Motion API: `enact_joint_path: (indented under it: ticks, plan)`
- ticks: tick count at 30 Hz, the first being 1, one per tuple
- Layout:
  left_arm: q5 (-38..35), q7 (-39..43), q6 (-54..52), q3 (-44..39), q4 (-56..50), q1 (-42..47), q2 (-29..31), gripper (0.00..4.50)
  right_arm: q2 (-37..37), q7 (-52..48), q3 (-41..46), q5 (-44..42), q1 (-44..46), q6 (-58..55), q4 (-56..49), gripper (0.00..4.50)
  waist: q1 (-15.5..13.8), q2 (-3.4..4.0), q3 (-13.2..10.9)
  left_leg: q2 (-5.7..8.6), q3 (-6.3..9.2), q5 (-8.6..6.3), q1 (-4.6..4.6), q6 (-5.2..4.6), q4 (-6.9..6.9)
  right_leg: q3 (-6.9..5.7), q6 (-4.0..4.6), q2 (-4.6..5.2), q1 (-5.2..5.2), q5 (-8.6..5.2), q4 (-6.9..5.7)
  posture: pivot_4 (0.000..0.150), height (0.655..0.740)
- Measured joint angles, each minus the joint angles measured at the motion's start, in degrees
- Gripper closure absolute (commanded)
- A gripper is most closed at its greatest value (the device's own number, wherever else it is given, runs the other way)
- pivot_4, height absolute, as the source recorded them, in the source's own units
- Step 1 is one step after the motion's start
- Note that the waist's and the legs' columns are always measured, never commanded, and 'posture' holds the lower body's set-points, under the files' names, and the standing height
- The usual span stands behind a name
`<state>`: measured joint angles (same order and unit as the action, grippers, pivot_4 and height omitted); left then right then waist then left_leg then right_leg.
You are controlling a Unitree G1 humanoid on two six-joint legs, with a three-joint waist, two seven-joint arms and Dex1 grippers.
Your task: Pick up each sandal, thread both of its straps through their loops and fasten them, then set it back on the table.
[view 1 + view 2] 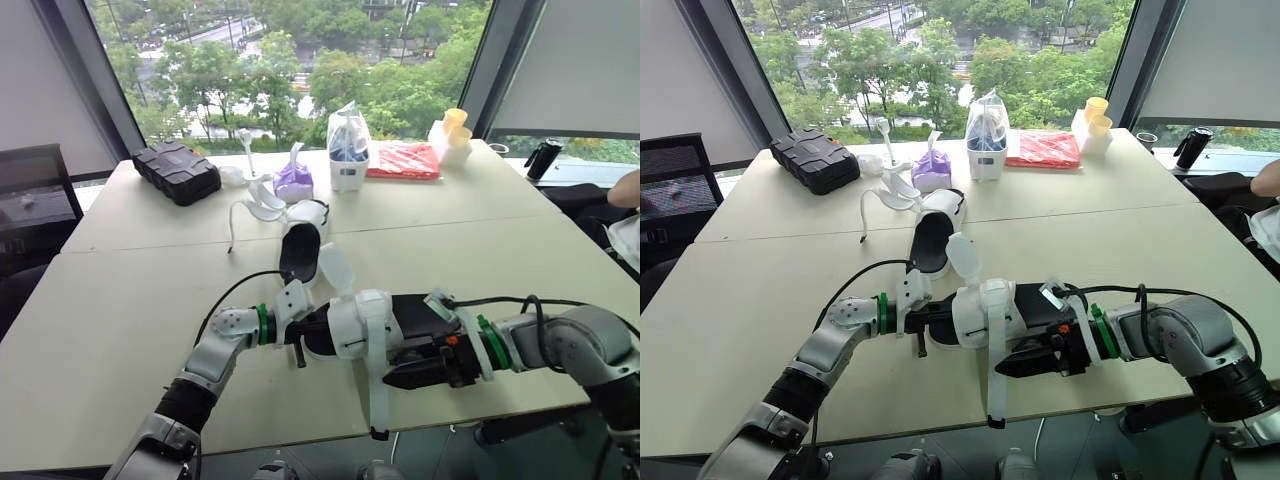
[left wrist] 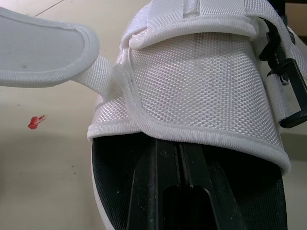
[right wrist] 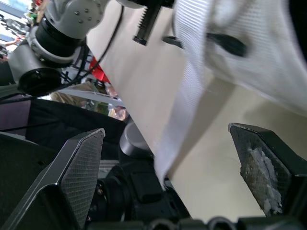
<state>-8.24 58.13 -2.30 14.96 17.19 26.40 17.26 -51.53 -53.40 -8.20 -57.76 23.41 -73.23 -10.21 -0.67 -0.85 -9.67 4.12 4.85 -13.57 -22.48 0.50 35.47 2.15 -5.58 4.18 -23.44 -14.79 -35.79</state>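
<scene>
Near sandal (image 1: 358,322) before far sandal (image 1: 300,248), case (image 1: 177,172) behind

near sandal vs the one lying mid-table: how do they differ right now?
1. The near sandal is at the front edge of the table, between the left end effector and right end effector. The far sandal lies alone mid-table.
2. The near sandal's long strap hangs past the edge. The far sandal's straps spread loose on the tabletop.
Shared: white mesh uppers, black footbeds.

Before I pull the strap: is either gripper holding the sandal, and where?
Right gripper open, holds nothing; strap hangs between its fingers. Left gripper reaches into the sandal; grip unclear.
</scene>
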Motion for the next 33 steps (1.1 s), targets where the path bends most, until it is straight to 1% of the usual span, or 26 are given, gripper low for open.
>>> enact_joint_path:
  ticks: [4, 11, 13, 14, 15, 16, 19, 20, 21, 22, 28, 30, 32, 33]
  plan:
    - [0.0, -0.42, -0.02, 0.0, -0.39, -0.42, -0.01, 4.5, 4.01, 2.63, 0.8, 0.5, 0.13, -0.95, 0.15, 0.01, 0.04, 0.0, 0.0, 0.0, 0.01, 0.0, 0.0, 0.0, 0.04, 0.0, -0.03, -0.01, 0.01, 0.02, -0.02, 0.15, 0.74]
    - [-0.04, -0.77, -0.01, 0.0, -0.74, -0.94, -0.03, 4.5, 7.73, 4.69, 1.29, 2.5, 1.24, -1.54, 1.53, 0.01, 0.05, 0.01, 0.01, 0.0, 0.01, 0.0, 0.0, 0.0, 0.08, 0.0, -0.06, -0.01, 0.03, 0.04, -0.01, 0.15, 0.74]
    - [-0.04, -0.84, -0.01, 0.0, -0.76, -0.99, -0.08, 4.5, 7.78, 4.63, 1.24, 3.08, 1.21, -1.47, 1.44, 0.53, 0.02, 0.01, 0.01, 0.0, 0.01, 0.0, 0.0, 0.0, 0.08, -0.01, -0.06, -0.01, 0.04, 0.04, -0.01, 0.15, 0.74]
    - [-0.04, -0.87, -0.01, -0.01, -0.76, -1.01, -0.09, 4.5, 7.84, 4.61, 1.21, 3.48, 1.1, -1.43, 1.34, 0.97, 0.04, 0.01, 0.01, 0.01, 0.01, 0.0, 0.0, 0.0, 0.09, -0.01, -0.06, -0.01, 0.04, 0.04, -0.01, 0.15, 0.74]
    - [-0.04, -0.89, -0.01, 0.0, -0.77, -1.02, -0.1, 4.5, 7.92, 4.61, 1.18, 3.66, 1.01, -1.42, 1.32, 1.29, 0.05, 0.01, 0.01, 0.01, 0.0, 0.0, 0.0, 0.0, 0.1, -0.01, -0.06, -0.01, 0.04, 0.04, -0.01, 0.15, 0.74]
    - [-0.04, -0.91, -0.01, 0.01, -0.82, -1.07, -0.11, 4.5, 8.08, 4.61, 1.17, 3.81, 0.81, -1.39, 1.29, 1.86, 0.04, 0.01, 0.01, 0.01, 0.01, 0.0, 0.0, 0.0, 0.1, -0.01, -0.06, -0.01, 0.04, 0.04, -0.01, 0.15, 0.74]
    - [0.21, -1.02, 0.48, 0.07, -0.8, -1.14, -0.07, 4.5, 8.28, 4.58, 1.12, 4.26, 0.11, -1.41, 1.23, 3.35, 0.07, 0.01, 0.01, 0.01, 0.0, 0.0, 0.0, 0.0, 0.12, -0.01, -0.07, -0.01, 0.05, 0.05, -0.02, 0.15, 0.74]
    - [0.32, -1.05, 0.72, 0.16, -0.75, -1.12, -0.01, 4.5, 8.28, 4.58, 1.15, 4.28, 0.1, -1.44, 1.22, 3.92, 0.09, 0.01, 0.01, 0.01, 0.0, 0.0, 0.0, 0.0, 0.14, -0.01, -0.07, -0.01, 0.05, 0.05, -0.02, 0.15, 0.74]
    - [0.51, -1.12, 1.29, 0.36, -0.62, -1.1, 0.08, 4.5, 8.29, 4.6, 1.36, 4.27, 0.1, -1.47, 1.14, 4.37, 0.08, 0.01, 0.01, 0.01, 0.01, 0.0, 0.0, 0.0, 0.15, -0.01, -0.07, -0.01, 0.06, 0.05, -0.02, 0.15, 0.74]
    - [0.71, -1.17, 1.72, 0.5, -0.56, -1.1, 0.12, 4.5, 8.34, 4.67, 1.69, 4.21, 0.12, -1.64, 1.02, 4.45, 0.07, 0.01, 0.01, 0.01, 0.01, 0.0, 0.0, 0.0, 0.16, -0.01, -0.07, -0.01, 0.07, 0.05, -0.02, 0.15, 0.74]
    - [1.81, -1.51, 3.92, 1.27, -0.27, -0.94, 0.43, 4.5, 7.54, 5.09, 5.29, 1.45, 4.56, -7.21, 0.41, 4.45, 0.03, 0.01, 0.01, 0.01, 0.01, 0.0, -0.01, -0.01, 0.2, -0.01, -0.07, 0.0, 0.09, 0.05, -0.01, 0.15, 0.74]
    - [1.82, -1.52, 4.11, 1.37, -0.12, -0.86, 0.43, 4.5, 6.48, 4.39, 6.02, 0.53, 7.59, -9.11, 0.41, 4.45, -0.01, 0.01, 0.01, 0.01, 0.01, 0.0, -0.01, -0.01, 0.2, -0.02, -0.07, 0.0, 0.1, 0.05, -0.01, 0.15, 0.74]
    - [1.83, -1.51, 4.37, 1.45, 0.28, -0.66, 0.41, 4.5, 5.81, 3.6, 6.71, -0.3, 12.12, -11.63, 1.6, 4.45, 0.01, 0.03, 0.02, 0.02, 0.01, -0.01, -0.01, -0.01, 0.22, -0.04, -0.06, 0.01, 0.11, 0.05, -0.01, 0.15, 0.74]
    - [1.82, -1.51, 4.56, 1.45, 0.54, -0.57, 0.41, 4.5, 5.72, 2.89, 6.59, -0.73, 15.81, -13.17, 3.7, 4.45, 0.06, 0.03, 0.02, 0.02, 0.0, -0.01, 0.0, -0.01, 0.26, -0.05, -0.03, 0.02, 0.11, 0.07, -0.01, 0.15, 0.74]
